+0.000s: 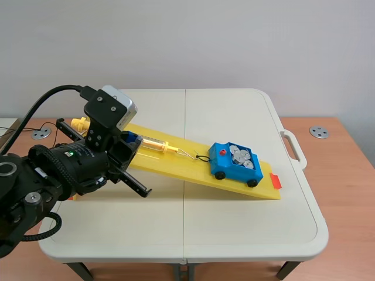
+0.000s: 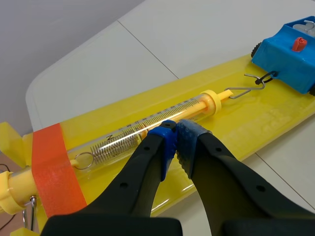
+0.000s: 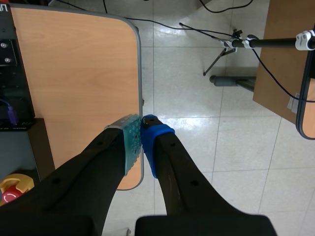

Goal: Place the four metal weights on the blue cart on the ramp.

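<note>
Across the white table (image 1: 234, 228) the yellow ramp (image 1: 187, 168) slopes down toward the robot's right. The job looks all but finished, so what counts now, I judge, is leaving without disturbing anything. The left gripper (image 2: 175, 132) hovers just above the ramp's upper part, pads pressed together with nothing between them. The right gripper (image 3: 141, 129) is likewise closed and empty, out beyond the table over a tiled floor (image 3: 211, 147). The blue cart (image 1: 225, 168) sits near the ramp's low end. Silvery metal weights (image 1: 242, 157) lie heaped in its tray; their exact count is hard to tell, and I see none elsewhere. A spring scale (image 2: 129, 136) lies along the ramp, and its thin wire hook (image 2: 241, 90) catches a loop on the cart. The left arm would therefore do best to rise straight up, clear of the tube, lest a nudge jolt the cart. Fine graduation marks run along the tube, too small to read, and no brand shows.
</note>
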`<state>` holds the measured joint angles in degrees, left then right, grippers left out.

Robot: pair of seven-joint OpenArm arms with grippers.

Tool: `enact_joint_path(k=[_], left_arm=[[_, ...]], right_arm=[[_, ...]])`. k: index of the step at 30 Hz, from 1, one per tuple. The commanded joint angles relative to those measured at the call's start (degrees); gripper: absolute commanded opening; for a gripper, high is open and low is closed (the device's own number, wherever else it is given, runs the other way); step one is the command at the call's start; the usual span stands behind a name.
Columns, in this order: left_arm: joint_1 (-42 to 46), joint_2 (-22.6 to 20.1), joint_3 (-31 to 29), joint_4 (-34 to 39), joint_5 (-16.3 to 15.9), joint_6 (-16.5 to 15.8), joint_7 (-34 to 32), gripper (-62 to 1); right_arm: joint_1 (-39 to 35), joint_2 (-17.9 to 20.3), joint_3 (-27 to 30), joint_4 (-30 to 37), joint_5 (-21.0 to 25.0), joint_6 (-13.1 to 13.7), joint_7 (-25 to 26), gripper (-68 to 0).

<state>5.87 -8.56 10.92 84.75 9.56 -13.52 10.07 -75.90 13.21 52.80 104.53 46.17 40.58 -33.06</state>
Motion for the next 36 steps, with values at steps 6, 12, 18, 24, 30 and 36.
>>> enact_joint_path(k=[6, 12, 18, 24, 30, 36], left_arm=[[0.37, -1.05, 0.09, 12.70, -6.43, 3.32, -1.53, -58.1], [7.45, -5.38, -1.20, 19.67, -7.23, 3.34, 0.37, -49.5], [16.52, -6.75, -4.85, 26.21, -7.48, 3.37, 0.24, -32.2], [24.68, -6.71, -7.65, 31.95, -11.63, 3.37, -0.17, -16.9], [30.77, -6.60, -9.60, 35.08, -15.72, 3.56, -2.67, -1.9], [34.53, -6.38, -10.05, 35.98, -16.24, 3.78, -3.52, 1.4]], right_arm=[[2.08, 4.90, 4.20, 4.55, 3.82, 2.14, 5.14, -65.3], [11.93, 7.82, 4.17, 4.55, 4.52, 2.14, 6.01, -63.0], [20.63, 9.62, 3.56, 4.55, 7.61, 2.14, 6.01, -42.0], [27.12, 10.27, -0.79, 4.55, 9.64, 2.14, 6.12, -24.9], [32.20, 10.27, -9.79, 4.55, 9.99, 2.14, 8.66, -1.1], [36.94, 10.25, -18.91, 4.55, 8.04, 2.14, 9.49, -1.4]])
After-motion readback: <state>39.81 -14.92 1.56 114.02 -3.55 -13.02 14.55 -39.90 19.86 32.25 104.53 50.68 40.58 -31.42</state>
